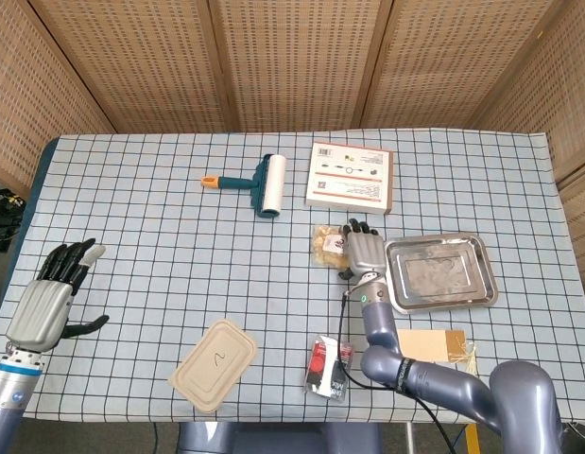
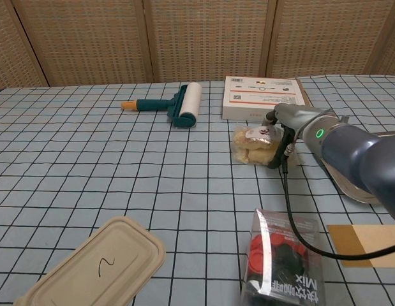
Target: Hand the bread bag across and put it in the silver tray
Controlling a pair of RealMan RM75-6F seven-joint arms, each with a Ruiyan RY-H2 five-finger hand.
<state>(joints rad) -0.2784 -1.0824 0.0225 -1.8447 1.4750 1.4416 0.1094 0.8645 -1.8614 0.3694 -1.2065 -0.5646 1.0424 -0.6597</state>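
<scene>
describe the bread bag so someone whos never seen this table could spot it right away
Find the white flat cardboard box at the table's far side. Just in front of it, left of the silver metal tray, lies the clear plastic bag of pale bread pieces, under the right robot hand. Unlike the red-and-black snack packet nearer the front, its contents are golden-beige.

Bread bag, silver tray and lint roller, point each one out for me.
bread bag (image 1: 326, 246), head view, exposed left part of the bag.
silver tray (image 1: 441, 274), head view, bare floor of the tray.
lint roller (image 2: 193, 98), chest view, white roll.
</scene>
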